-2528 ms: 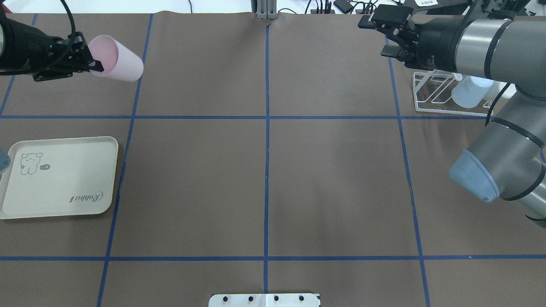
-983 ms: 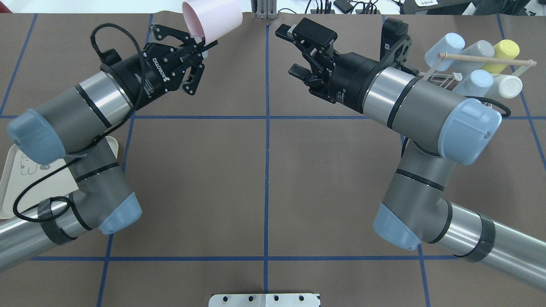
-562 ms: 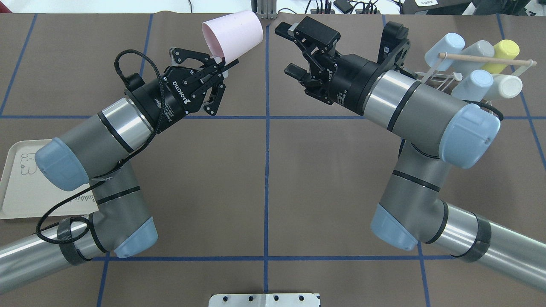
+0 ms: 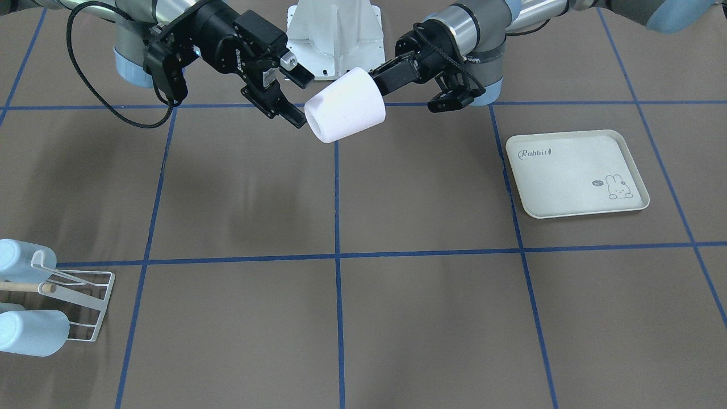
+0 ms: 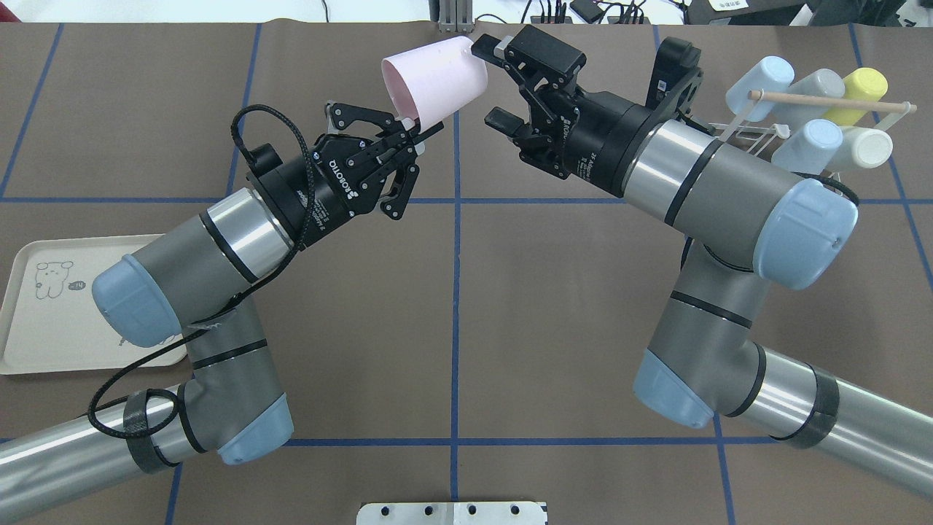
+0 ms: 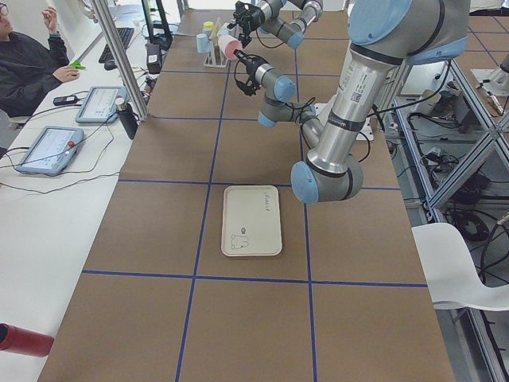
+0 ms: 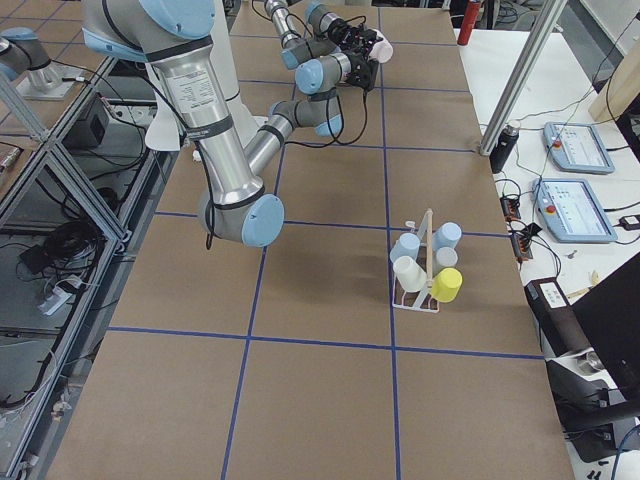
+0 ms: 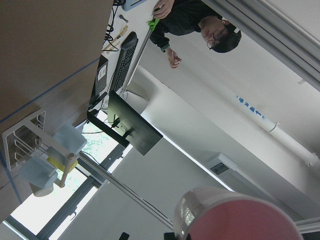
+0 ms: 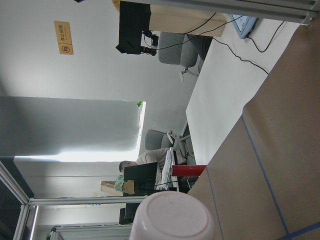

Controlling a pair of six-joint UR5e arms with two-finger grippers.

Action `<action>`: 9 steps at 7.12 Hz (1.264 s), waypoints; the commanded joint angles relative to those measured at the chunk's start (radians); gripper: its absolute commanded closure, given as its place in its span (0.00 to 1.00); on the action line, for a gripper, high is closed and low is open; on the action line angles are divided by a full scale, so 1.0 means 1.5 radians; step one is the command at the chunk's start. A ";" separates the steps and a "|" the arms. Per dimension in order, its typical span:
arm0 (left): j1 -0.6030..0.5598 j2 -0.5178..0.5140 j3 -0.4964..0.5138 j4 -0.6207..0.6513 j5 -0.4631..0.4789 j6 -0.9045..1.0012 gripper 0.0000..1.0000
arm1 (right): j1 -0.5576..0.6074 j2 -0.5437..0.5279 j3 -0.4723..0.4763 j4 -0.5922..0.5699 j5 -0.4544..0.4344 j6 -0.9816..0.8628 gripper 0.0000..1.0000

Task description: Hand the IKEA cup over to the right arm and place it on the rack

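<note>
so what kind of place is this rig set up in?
Looks like a robotics lab data-collection cell: left arm and right arm over a table with a blue tape grid, and a person at a bench with pendant tablets.

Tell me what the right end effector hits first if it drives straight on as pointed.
Most likely the cup: its closed base faces the right end effector, whose jaws stand open, with only a small gap between. The left end effector holds its rim.
</note>
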 commanded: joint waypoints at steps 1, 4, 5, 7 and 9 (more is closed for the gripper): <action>0.009 -0.027 0.020 0.003 0.003 0.000 1.00 | 0.000 0.000 0.000 0.000 0.000 0.001 0.00; 0.010 -0.034 0.020 0.003 0.010 -0.001 1.00 | 0.000 0.000 -0.005 0.000 0.001 0.001 0.00; 0.016 -0.034 0.020 0.004 0.012 -0.001 1.00 | 0.000 0.000 -0.005 0.000 0.000 0.001 0.01; 0.028 -0.037 0.018 0.005 0.021 0.005 1.00 | 0.000 0.001 -0.005 0.000 0.000 0.001 0.01; 0.033 -0.042 0.016 0.006 0.030 0.006 1.00 | 0.000 0.001 -0.005 0.000 0.000 0.001 0.01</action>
